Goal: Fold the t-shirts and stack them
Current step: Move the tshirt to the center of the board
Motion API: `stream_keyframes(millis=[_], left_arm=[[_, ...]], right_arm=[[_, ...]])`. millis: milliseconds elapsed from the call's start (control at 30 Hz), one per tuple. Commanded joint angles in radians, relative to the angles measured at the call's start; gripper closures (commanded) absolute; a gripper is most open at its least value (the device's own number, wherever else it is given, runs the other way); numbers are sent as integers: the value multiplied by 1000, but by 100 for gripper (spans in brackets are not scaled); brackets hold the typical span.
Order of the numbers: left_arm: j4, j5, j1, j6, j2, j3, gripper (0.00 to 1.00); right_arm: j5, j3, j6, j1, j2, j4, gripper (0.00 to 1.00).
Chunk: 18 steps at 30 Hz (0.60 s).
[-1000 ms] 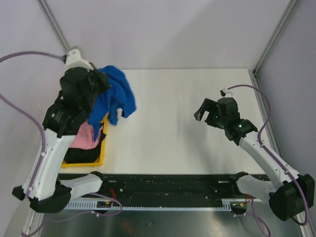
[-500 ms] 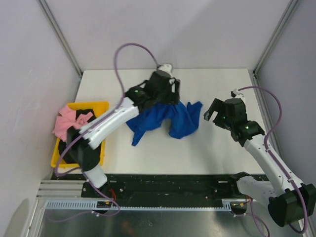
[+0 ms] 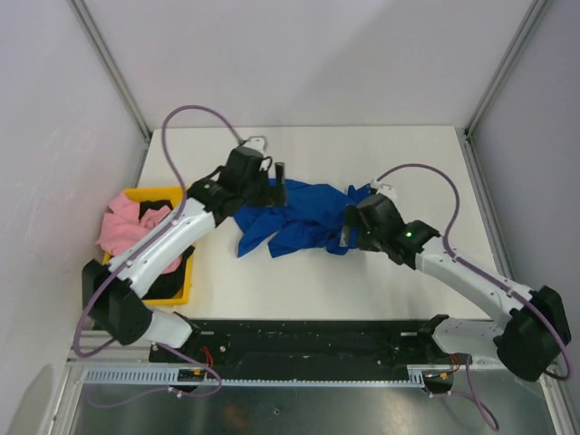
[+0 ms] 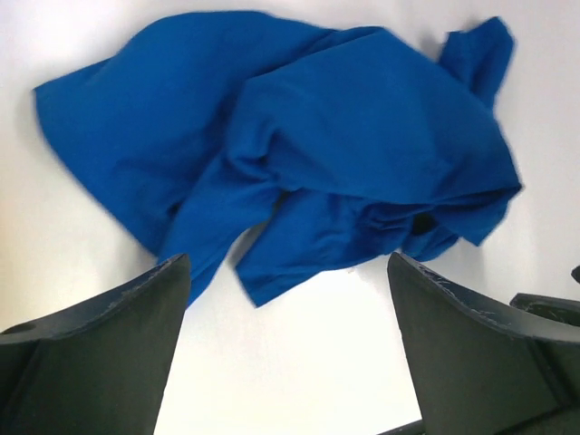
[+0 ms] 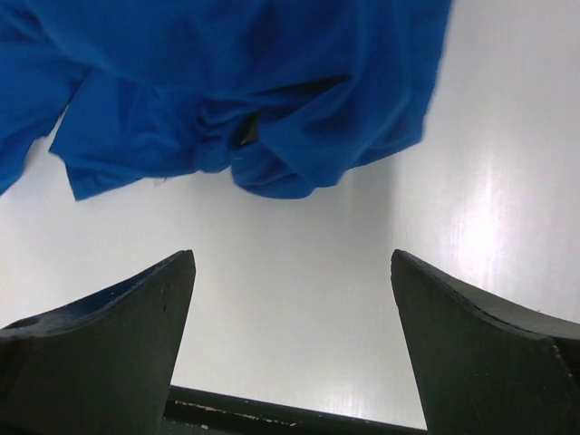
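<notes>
A crumpled royal-blue t-shirt point(image 3: 304, 217) lies loose in the middle of the white table; it also fills the top of the left wrist view point(image 4: 299, 154) and the right wrist view point(image 5: 254, 82). My left gripper point(image 3: 275, 186) point(image 4: 288, 263) hovers open over the shirt's left end, with only bare table between its fingers. At the shirt's right edge my right gripper point(image 3: 347, 231) point(image 5: 292, 258) is open and empty too. A pink t-shirt point(image 3: 127, 227) and a black t-shirt point(image 3: 159, 201) sit bunched in the bin at the left.
The yellow plastic bin point(image 3: 178, 295) stands at the table's left edge, partly under my left arm. A black rail point(image 3: 308, 337) runs along the near edge. Metal frame posts point(image 3: 109, 68) rise at the back corners.
My left gripper carried the blue t-shirt from above the bin to the table's middle and let it go. My right gripper moved left and down to the shirt's right edge.
</notes>
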<state>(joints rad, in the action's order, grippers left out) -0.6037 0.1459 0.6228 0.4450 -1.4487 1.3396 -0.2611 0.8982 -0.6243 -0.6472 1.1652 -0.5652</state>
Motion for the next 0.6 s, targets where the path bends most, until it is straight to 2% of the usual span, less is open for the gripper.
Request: stream_keyframes(millis=[0, 133, 267, 400, 567], left_arm=[[19, 26, -58, 43, 89, -139, 9], [26, 34, -105, 61, 133, -235, 17], [31, 43, -140, 80, 149, -305, 23], [40, 42, -174, 106, 161, -363, 24], [57, 23, -196, 113, 174, -408, 24]], right_arm=[[1, 27, -74, -78, 73, 115, 8], [-9, 26, -125, -145, 154, 209, 12], [6, 28, -163, -156, 235, 293, 18], [12, 49, -193, -172, 322, 356, 22], [-4, 106, -249, -182, 436, 345, 24]])
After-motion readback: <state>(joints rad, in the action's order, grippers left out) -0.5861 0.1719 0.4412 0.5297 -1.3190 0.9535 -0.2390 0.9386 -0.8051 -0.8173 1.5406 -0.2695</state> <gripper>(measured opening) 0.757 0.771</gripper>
